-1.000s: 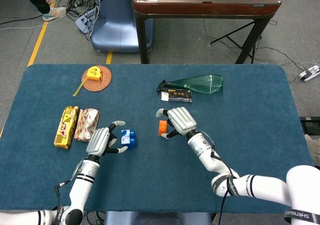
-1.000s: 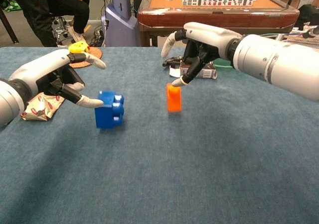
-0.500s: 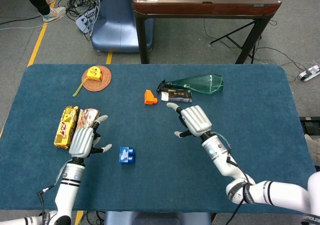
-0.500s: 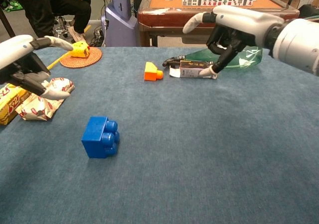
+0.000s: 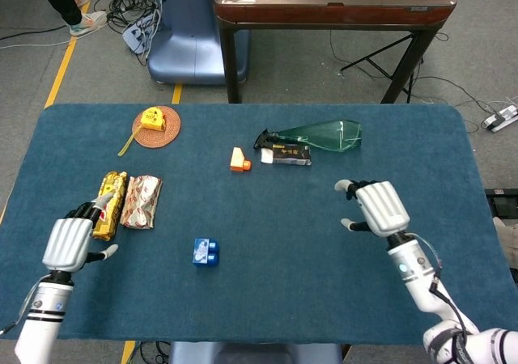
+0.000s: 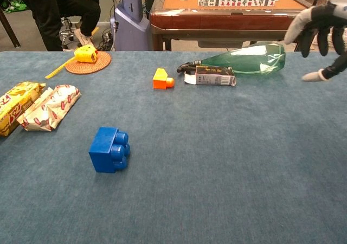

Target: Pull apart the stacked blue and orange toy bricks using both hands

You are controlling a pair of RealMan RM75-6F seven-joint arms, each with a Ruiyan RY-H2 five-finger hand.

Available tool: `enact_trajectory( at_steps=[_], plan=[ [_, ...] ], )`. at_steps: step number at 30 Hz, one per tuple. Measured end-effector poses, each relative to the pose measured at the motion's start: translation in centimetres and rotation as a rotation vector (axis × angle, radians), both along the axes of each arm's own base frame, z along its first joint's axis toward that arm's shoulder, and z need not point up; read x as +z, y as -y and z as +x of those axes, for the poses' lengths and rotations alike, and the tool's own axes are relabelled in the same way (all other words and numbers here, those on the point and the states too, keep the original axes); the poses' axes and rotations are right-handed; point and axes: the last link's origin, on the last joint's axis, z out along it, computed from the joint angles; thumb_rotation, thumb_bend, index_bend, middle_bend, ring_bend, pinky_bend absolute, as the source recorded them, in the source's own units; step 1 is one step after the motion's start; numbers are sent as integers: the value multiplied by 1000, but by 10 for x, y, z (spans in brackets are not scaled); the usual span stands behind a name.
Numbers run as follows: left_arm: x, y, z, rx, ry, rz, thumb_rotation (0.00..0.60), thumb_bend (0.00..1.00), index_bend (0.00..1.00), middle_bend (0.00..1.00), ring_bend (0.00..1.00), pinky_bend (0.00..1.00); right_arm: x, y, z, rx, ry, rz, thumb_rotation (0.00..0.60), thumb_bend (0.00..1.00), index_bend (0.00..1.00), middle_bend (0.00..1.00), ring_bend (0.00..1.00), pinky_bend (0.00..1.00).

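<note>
Both empty, spread: left robot hand (image 5: 71,241) withdrawn to head view only, right robot hand (image 5: 377,206) rightward.

- The blue brick (image 5: 205,251) lies on the table (image 5: 267,299), well apart from the orange brick (image 5: 238,160)
- The orange brick is just beside the green bottle (image 5: 314,137)
- The left hand (image 5: 71,242) holds nothing, near the snack packets (image 5: 124,202)
- The right hand (image 5: 378,207) is empty, fingers apart
</note>
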Motion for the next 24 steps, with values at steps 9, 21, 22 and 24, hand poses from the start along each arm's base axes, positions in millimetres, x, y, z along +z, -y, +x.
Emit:
enact_trajectory(
  at_steps=[9,21,22,24],
  plan=[
    [24,31,-30,80,-16,12,600,0,41,86,99,167,30,-45,-51,-80,-20,-88,600,0,365,440,429,405],
    [46,65,-58,216,-24,109,600,0,36,90,110,168,57,-93,-88,-162,-42,-147,600,0,365,437,428,405],
    [47,65,-58,220,-22,113,600,0,37,90,111,169,58,-95,-89,-165,-40,-150,600,0,365,437,428,405],
    [48,65,-57,225,-25,116,600,0,40,90,113,171,59,-97,-91,-168,-38,-155,600,0,367,437,428,405]
  ],
)
